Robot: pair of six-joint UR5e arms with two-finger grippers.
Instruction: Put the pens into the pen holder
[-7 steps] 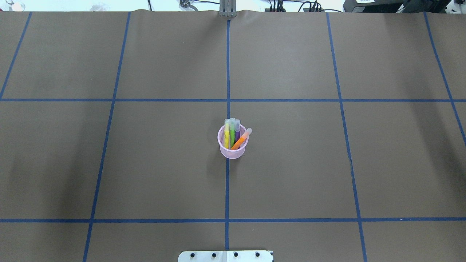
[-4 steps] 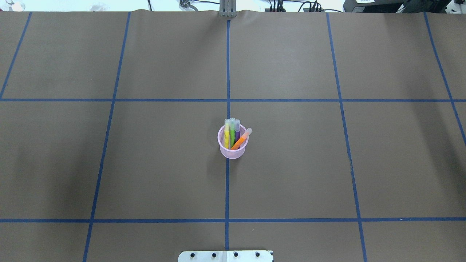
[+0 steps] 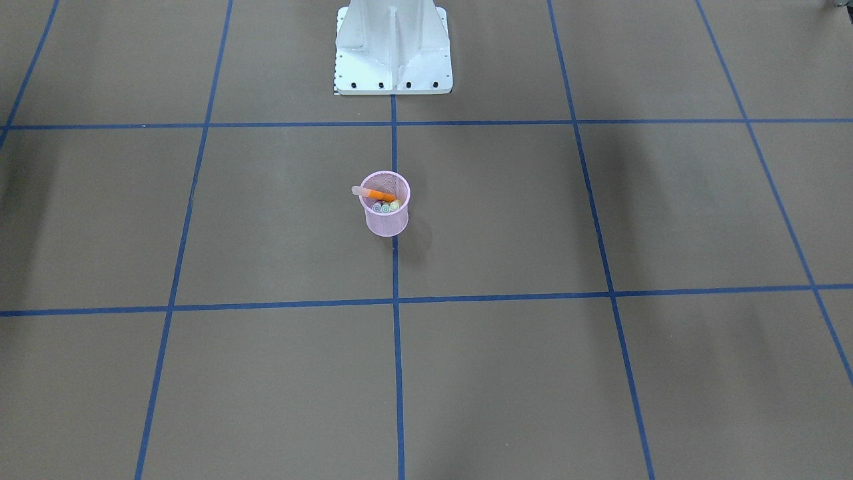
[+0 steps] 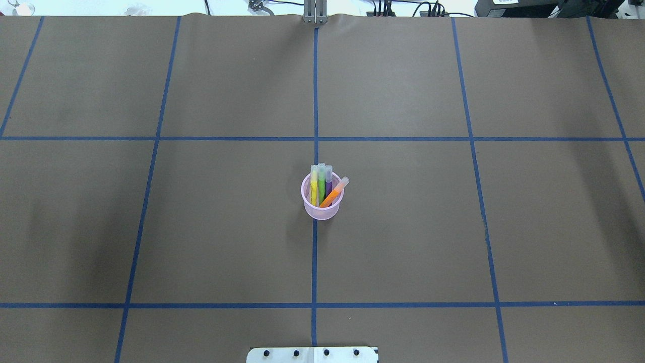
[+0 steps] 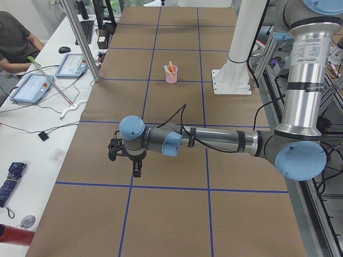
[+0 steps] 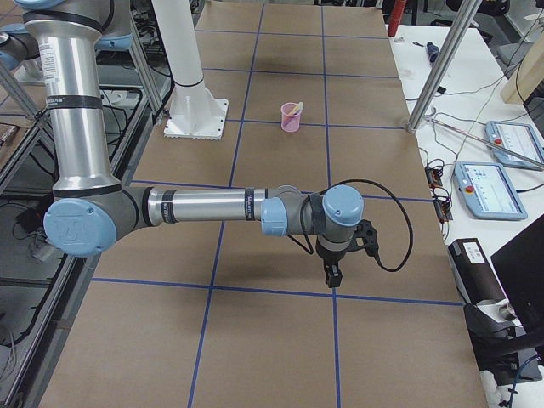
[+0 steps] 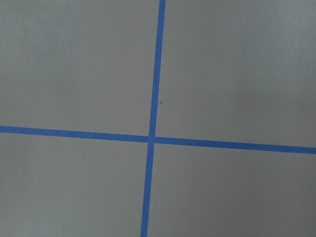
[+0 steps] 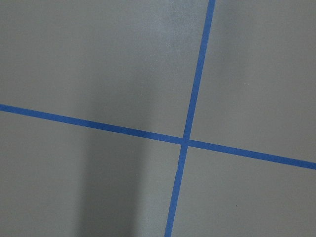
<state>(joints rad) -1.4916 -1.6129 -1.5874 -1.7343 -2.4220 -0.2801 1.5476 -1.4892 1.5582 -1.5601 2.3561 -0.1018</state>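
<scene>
At the two ends of the table [image 4: 101, 227], the left gripper [image 5: 136, 171] and the right gripper [image 6: 332, 277] hang pointing down, each over a tape cross [image 7: 150, 138]. I cannot tell if their fingers are apart or together. No pen shows in either one. The cup [image 4: 322, 212] stands in the middle, well apart from both and about as far from each. In it the yellow pen [image 4: 314, 189], green pen [image 4: 321, 184] and purple pen [image 4: 328, 185] stand up. The orange pen [image 4: 333, 194] leans over the rim. No pen lies on the table, so the job looks done. There are no words to read.
</scene>
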